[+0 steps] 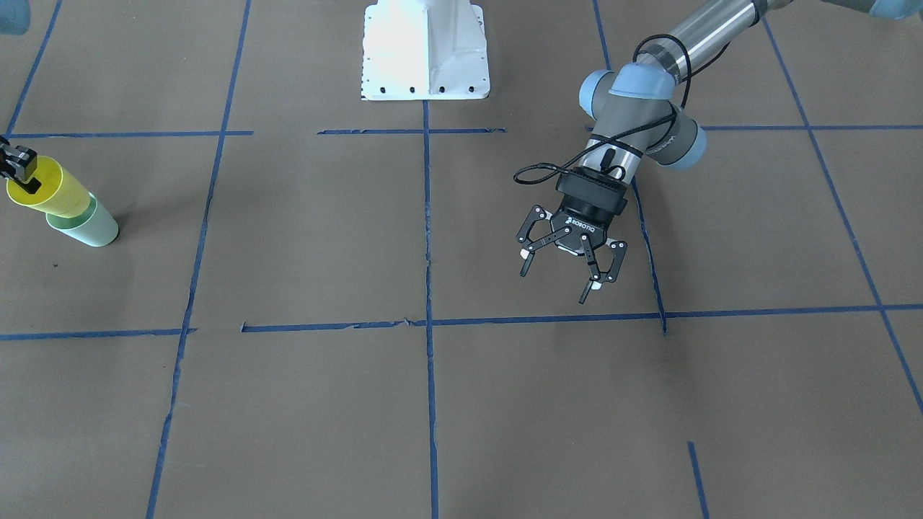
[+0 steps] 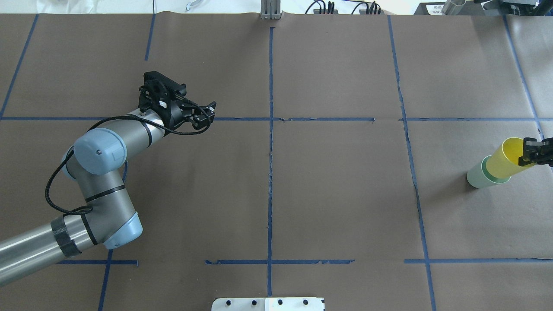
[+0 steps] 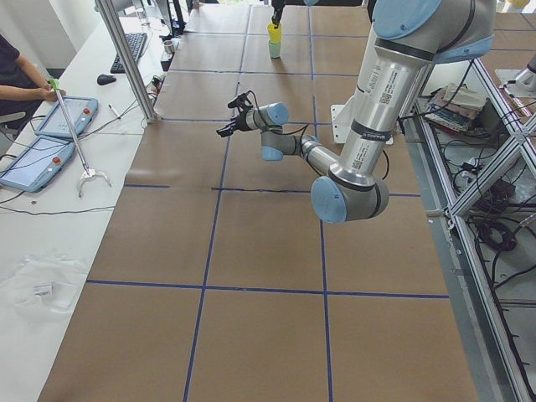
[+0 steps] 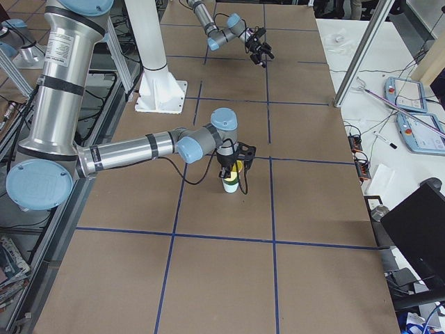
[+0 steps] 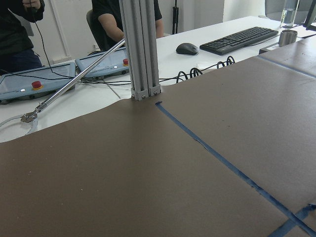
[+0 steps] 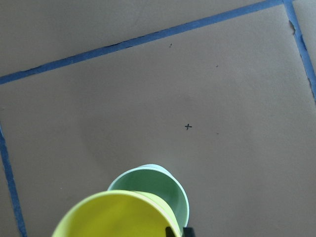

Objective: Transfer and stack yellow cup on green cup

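Observation:
The yellow cup is tilted, and its base sits in the mouth of the green cup, which stands on the brown table near its end on my right. My right gripper is shut on the yellow cup's rim, one finger inside and one outside. In the overhead view the yellow cup, green cup and right gripper are at the right edge. The right wrist view shows the yellow cup over the green cup's rim. My left gripper is open and empty, far from the cups, above the table.
The white robot base stands at the table's robot-side edge. Blue tape lines divide the table into squares. An aluminium post rises at the operators' edge, with a keyboard, a mouse and seated people behind it.

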`<state>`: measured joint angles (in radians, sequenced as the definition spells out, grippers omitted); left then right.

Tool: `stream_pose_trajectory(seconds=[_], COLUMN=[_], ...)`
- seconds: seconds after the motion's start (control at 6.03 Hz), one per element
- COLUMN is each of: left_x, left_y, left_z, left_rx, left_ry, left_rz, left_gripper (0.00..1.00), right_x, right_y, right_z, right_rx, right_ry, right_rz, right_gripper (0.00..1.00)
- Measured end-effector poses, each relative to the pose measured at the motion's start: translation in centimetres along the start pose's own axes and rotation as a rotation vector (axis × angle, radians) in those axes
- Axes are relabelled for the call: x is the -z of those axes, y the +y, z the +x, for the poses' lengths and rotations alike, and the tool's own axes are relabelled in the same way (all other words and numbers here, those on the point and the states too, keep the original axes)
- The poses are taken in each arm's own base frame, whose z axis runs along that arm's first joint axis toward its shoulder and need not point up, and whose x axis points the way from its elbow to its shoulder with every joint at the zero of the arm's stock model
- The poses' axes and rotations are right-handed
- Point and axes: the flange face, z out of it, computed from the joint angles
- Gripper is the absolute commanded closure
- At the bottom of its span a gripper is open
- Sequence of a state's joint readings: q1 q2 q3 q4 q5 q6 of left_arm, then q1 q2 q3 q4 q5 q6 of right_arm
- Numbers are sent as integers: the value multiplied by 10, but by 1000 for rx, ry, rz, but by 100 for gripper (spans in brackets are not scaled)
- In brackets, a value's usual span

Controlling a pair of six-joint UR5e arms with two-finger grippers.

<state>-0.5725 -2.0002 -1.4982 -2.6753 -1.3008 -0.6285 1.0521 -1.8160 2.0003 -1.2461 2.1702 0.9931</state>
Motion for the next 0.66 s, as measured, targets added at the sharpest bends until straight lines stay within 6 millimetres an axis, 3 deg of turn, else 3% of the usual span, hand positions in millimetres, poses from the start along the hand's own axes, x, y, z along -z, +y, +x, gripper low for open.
stream_pose_trajectory(seconds=[0.5, 0.66], left_x=[0, 0], left_y=[0, 0], left_z=[0, 0], left_rx=[1, 1], left_ry=[0, 0], left_rz=[1, 0], left_gripper=[1, 1], right_x=[-4, -6], right_y=[-1, -2], right_z=[-2, 0], right_rx=[7, 5], right_ry=[10, 19], right_rz=[6, 12], right_gripper=[100, 82])
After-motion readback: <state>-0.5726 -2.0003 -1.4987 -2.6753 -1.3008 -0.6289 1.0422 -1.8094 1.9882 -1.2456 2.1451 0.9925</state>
